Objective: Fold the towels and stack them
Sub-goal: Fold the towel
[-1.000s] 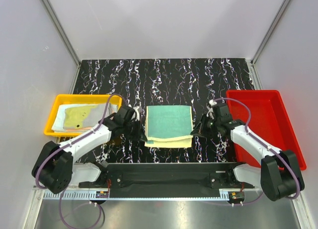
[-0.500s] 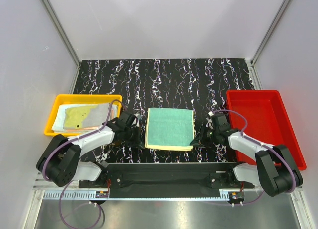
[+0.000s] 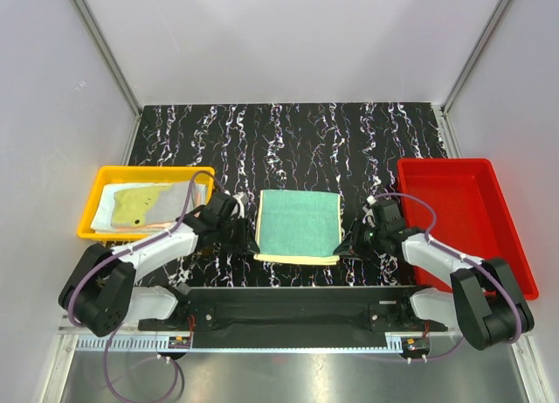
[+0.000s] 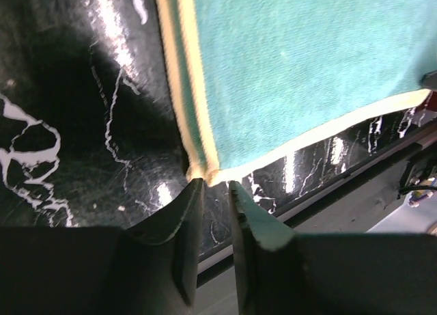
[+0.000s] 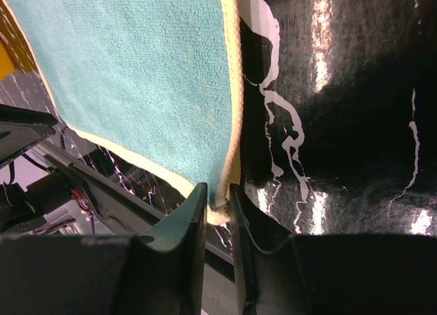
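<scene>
A folded towel (image 3: 297,221), teal with a pale yellow border, lies flat on the black marbled table between my two grippers. My left gripper (image 3: 249,245) is low at its near-left corner. In the left wrist view the left gripper (image 4: 214,185) is open by a narrow gap, and the towel (image 4: 293,62) has its corner just past the tips. My right gripper (image 3: 345,245) is at the near-right corner. The right wrist view shows the right gripper (image 5: 218,188) slightly open, with the corner of the towel (image 5: 136,76) lying loose between the tips. More towels (image 3: 140,204) lie in the yellow tray.
The yellow tray (image 3: 148,169) stands at the left, just behind my left arm. A red tray (image 3: 450,202) stands at the right, with nothing in it. The arms' black base rail (image 3: 297,302) runs along the table's near edge, close on the near side of both grippers.
Both grippers came down and towards the near edge with the towel's corners, laying the top layer flat. Both then opened and let go; the offset layers at the near edge are now nearly aligned.
</scene>
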`<state>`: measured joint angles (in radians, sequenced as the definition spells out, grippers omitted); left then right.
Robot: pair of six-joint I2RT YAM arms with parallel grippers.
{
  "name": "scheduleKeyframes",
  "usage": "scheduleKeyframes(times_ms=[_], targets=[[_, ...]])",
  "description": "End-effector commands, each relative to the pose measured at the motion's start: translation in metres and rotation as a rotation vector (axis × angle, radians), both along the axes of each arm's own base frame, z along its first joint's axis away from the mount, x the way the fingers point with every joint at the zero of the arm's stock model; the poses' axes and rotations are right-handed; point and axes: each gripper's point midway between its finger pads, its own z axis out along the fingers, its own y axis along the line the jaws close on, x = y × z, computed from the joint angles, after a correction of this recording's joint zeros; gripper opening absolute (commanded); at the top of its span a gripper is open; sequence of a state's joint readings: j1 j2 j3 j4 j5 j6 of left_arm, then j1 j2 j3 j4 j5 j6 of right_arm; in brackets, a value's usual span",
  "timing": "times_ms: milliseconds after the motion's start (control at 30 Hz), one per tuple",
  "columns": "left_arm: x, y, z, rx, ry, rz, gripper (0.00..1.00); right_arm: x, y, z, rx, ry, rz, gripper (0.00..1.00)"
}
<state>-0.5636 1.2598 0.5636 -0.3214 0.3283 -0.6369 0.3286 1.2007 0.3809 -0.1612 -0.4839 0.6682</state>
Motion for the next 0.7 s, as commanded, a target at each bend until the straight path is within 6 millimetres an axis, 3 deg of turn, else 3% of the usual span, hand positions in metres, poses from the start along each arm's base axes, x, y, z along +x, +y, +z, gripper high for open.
scheduleKeyframes(times_ms=[0, 167, 500, 667], targets=[[0.016, -0.017, 0.014, -0.073, -0.070, -0.028, 0.28, 0.002, 0.004, 0.006, 0.016, -0.031, 0.013, 0.25], [0.018, -0.014, 0.000, -0.034, -0.045, -0.018, 0.29, 0.004, 0.004, 0.009, 0.018, -0.046, 0.011, 0.25], [0.019, -0.018, -0.003, -0.048, -0.040, -0.025, 0.28, 0.004, 0.004, 0.008, 0.016, -0.047, 0.013, 0.24], [0.020, -0.017, 0.000, -0.041, -0.042, -0.026, 0.12, 0.003, 0.004, 0.006, 0.013, -0.042, 0.014, 0.22]])
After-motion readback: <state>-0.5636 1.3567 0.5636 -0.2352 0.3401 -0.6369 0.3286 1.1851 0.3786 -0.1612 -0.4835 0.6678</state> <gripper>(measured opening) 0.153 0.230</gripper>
